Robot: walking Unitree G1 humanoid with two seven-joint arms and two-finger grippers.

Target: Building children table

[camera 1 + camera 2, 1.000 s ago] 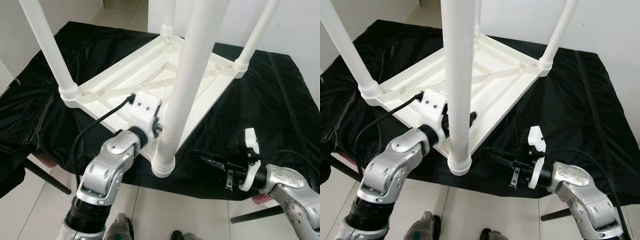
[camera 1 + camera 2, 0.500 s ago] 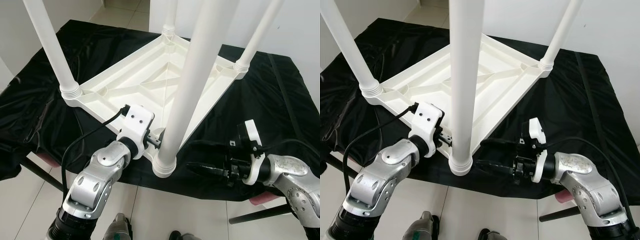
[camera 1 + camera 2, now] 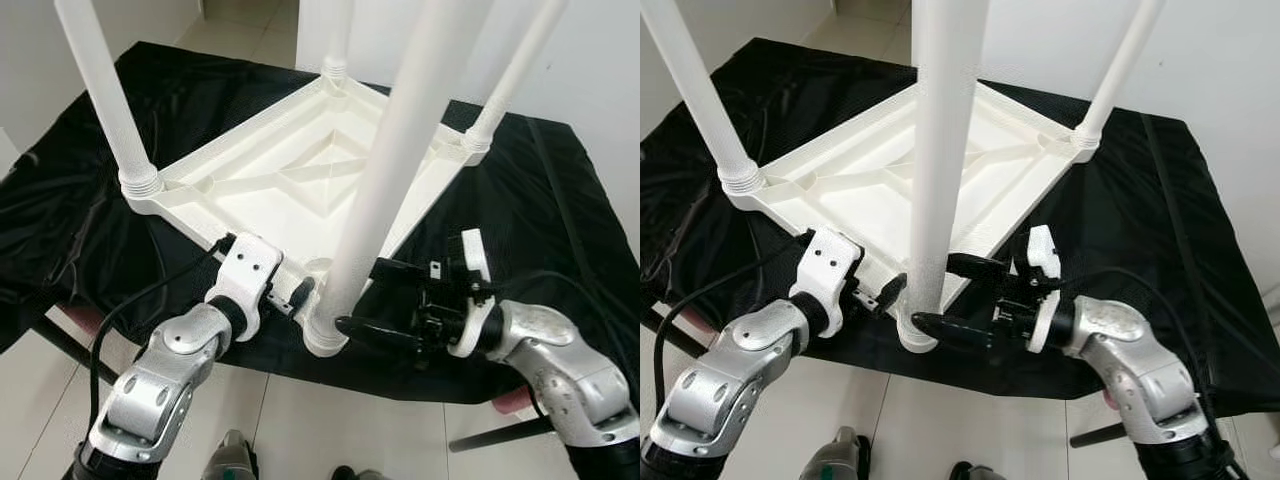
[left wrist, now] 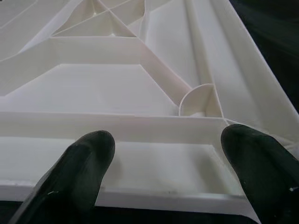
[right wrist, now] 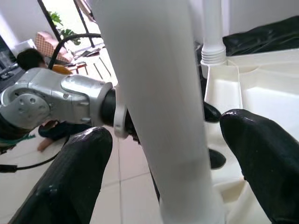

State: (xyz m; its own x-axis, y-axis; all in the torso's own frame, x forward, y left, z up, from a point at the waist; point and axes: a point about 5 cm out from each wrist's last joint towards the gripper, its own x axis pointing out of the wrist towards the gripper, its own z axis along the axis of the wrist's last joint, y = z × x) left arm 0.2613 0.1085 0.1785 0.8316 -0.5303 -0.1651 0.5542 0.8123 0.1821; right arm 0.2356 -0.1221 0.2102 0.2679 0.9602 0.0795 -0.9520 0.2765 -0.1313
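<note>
Right gripper (image 3: pixel 945 295) has moved in from the right since a moment ago, and now we see its open fingers on both sides of the near table leg (image 3: pixel 935 170), just above the socket, not yet closed. We judge it prepares to hold or turn this leg. Left gripper (image 3: pixel 300 296) has pulled back a little; its fingers are spread over the near edge of the upturned white table top (image 3: pixel 255 175), on the black cloth (image 3: pixel 90 190).

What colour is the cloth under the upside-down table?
Black. The cloth shows best in the left eye view, spread beneath the white table.
</note>
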